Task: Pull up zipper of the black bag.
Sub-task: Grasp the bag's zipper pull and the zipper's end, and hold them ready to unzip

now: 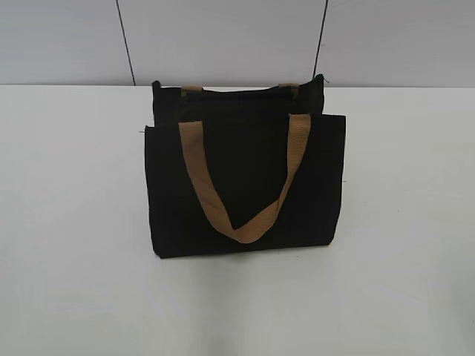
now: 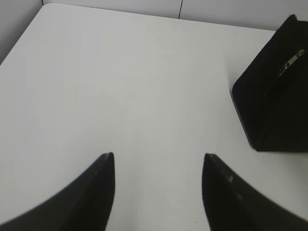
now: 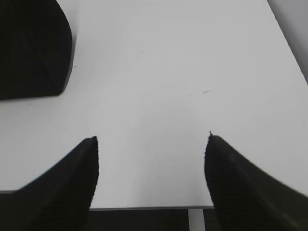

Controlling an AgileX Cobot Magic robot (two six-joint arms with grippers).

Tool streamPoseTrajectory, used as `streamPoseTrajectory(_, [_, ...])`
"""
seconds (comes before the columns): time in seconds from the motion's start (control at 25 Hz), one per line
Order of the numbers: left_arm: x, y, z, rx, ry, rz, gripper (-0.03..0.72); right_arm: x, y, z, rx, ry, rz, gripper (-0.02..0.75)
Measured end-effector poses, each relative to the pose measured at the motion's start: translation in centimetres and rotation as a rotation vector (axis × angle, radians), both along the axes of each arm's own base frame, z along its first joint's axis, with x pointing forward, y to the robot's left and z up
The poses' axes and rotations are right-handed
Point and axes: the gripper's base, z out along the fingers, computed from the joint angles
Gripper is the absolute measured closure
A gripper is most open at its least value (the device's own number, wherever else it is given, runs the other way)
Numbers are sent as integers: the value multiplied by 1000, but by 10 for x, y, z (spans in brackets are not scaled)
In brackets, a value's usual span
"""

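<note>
The black bag (image 1: 245,185) stands upright in the middle of the white table, its front pocket panel facing the camera, one tan strap (image 1: 245,222) hanging down the front. Its top edge with the zipper (image 1: 237,92) is dark and hard to read in the exterior view. In the left wrist view the bag's end (image 2: 274,101) shows at the right with the small silver pull tab (image 2: 290,62) near its top. My left gripper (image 2: 158,156) is open and empty over bare table, left of the bag. My right gripper (image 3: 152,138) is open and empty near the table's front edge; the bag's corner (image 3: 31,48) is at upper left.
The white table (image 1: 74,222) meets a pale wall (image 1: 223,37) behind the bag. The table's front edge (image 3: 149,208) shows at the bottom of the right wrist view. Neither arm shows in the exterior view.
</note>
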Motion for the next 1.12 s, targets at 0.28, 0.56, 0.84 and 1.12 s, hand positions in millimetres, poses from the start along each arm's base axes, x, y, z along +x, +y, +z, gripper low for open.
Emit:
streamPoseTrajectory(0.28, [0,0,0,0,0,0,254,0,0,0,0,0,0,216])
streamPoseTrajectory(0.56, [0,0,0,0,0,0,254,0,0,0,0,0,0,216])
streamPoseTrajectory(0.84, [0,0,0,0,0,0,254,0,0,0,0,0,0,216])
streamPoseTrajectory(1.12, [1,0,17,-18,-147,1,254,0,0,0,1,0,0,216])
